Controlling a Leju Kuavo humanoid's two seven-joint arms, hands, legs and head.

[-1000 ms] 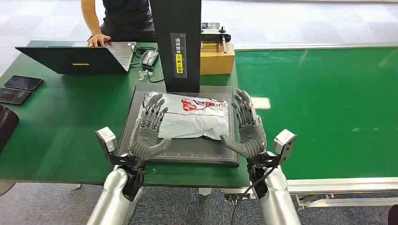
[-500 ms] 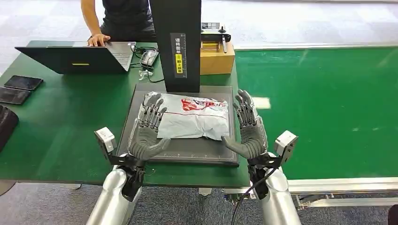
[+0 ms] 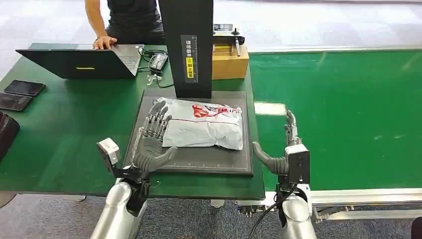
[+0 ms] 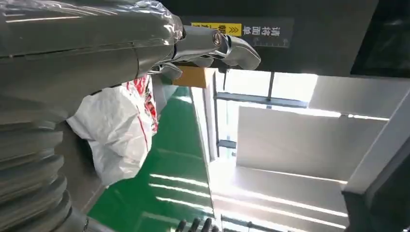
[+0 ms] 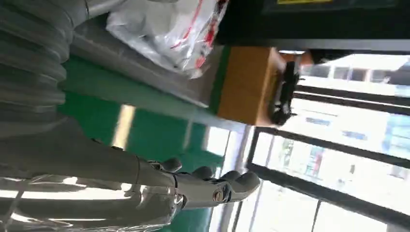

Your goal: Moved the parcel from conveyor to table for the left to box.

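Note:
A white plastic parcel (image 3: 205, 125) with red print lies flat on the dark square platform (image 3: 199, 159) on the green table; it also appears as the parcel (image 4: 121, 130) and the parcel (image 5: 169, 29) in the wrist views. My left hand (image 3: 151, 139) hovers over the platform's left side, fingers spread, just left of the parcel's edge and holding nothing. Off the platform's right edge, over the gap toward the conveyor, my right hand (image 3: 281, 147) stands edge-on with straight fingers and an outstretched thumb, empty.
A black upright column (image 3: 188, 47) rises behind the platform, a cardboard box (image 3: 230, 62) beside it. On the table's left are a laptop (image 3: 84, 62), where a person (image 3: 127, 20) rests a hand, and two phones (image 3: 20, 94). The green conveyor (image 3: 343, 114) spans the right.
My right hand has pulled away from the parcel's right side, moving right off the platform and turning edge-on. The left hand has eased slightly left. The parcel stays put.

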